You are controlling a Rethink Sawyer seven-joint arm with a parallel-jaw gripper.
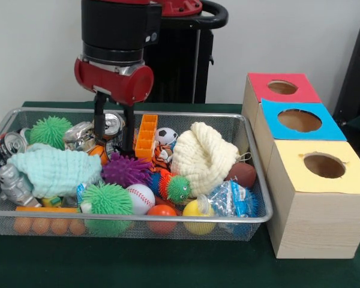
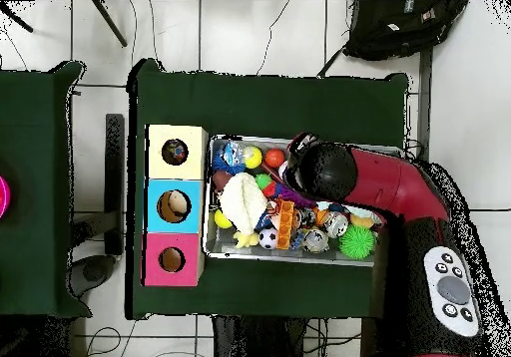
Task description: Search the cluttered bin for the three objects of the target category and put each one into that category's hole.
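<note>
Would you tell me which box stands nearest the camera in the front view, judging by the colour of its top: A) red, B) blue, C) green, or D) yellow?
D: the yellow-topped box fills the foreground beside the mesh bin, with the blue-topped box behind it and the red-topped box farthest back.

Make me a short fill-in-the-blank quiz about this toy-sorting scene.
1. The wooden box nearest the wire mesh bin has a ____ top with a round hole.
2. The gripper is above the ____.
3. Beside the white baseball sits an ____ smooth ball at the front rim.

Missing: yellow; bin; orange
</note>
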